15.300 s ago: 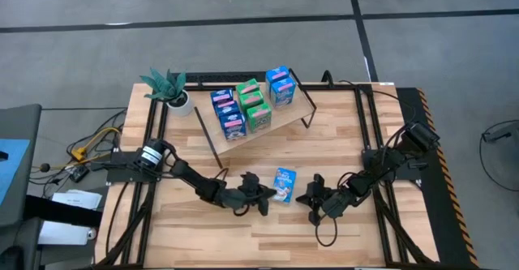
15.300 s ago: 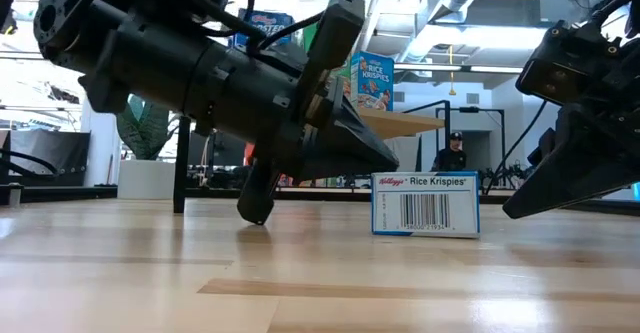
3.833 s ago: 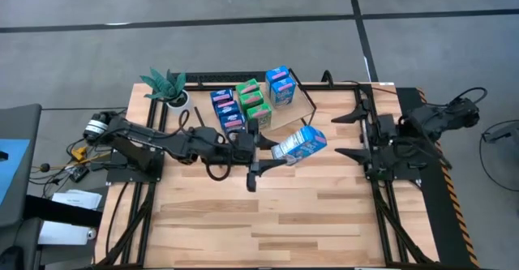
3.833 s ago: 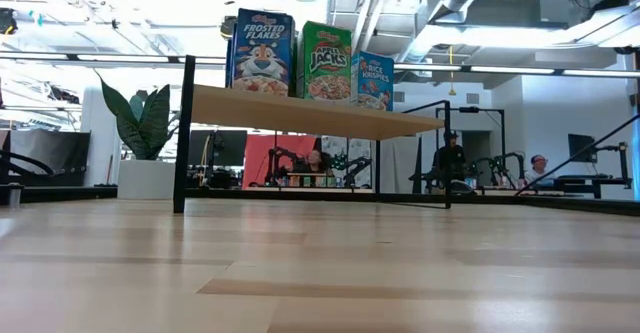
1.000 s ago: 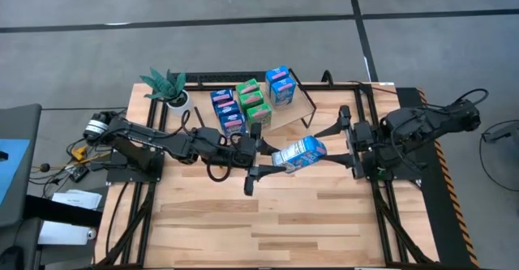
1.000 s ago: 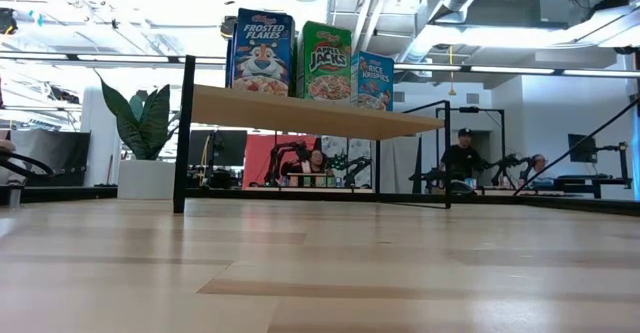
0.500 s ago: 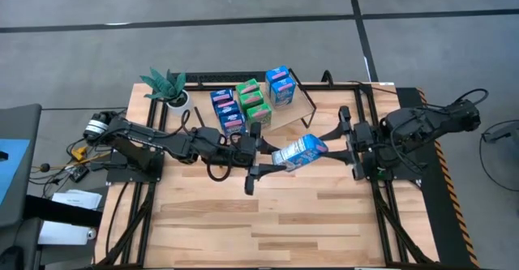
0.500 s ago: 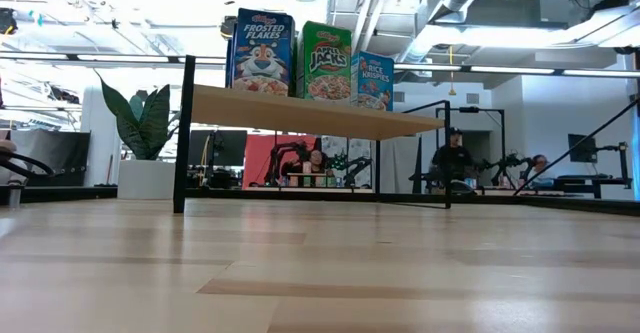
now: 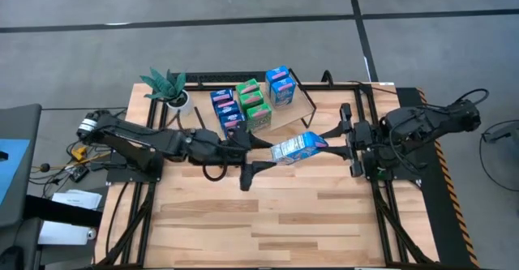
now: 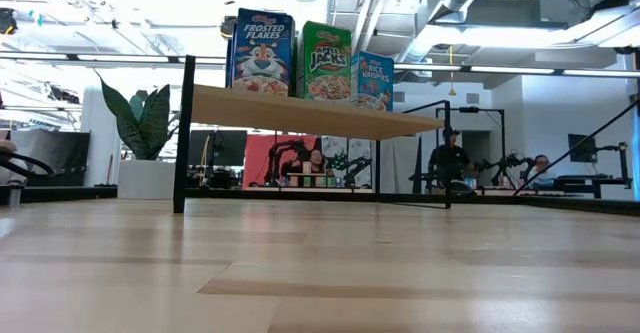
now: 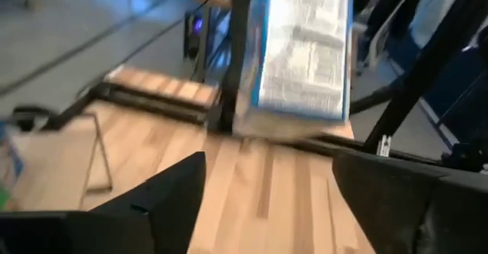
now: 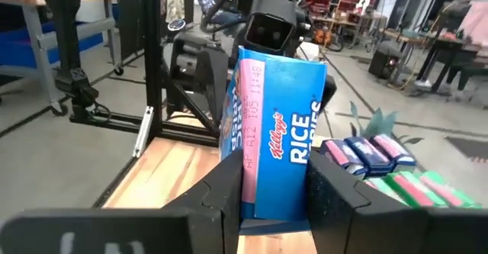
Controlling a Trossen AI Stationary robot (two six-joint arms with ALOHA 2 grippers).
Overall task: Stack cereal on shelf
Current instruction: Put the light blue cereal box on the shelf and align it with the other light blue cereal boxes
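High view is showing eight cereal boxes sitting on the shelf near the bench's far edge. Right pincer is clamping a ninth blue box; left pincer is spread apart.

We list two dark, jointed arms, near-black throughout. The left arm carries a pale round cap at its shoulder end and looping black cable alongside. The right arm trails thin black cables. Each ends in two long, tapering matte-black fingers; a boxy wrist camera shows.
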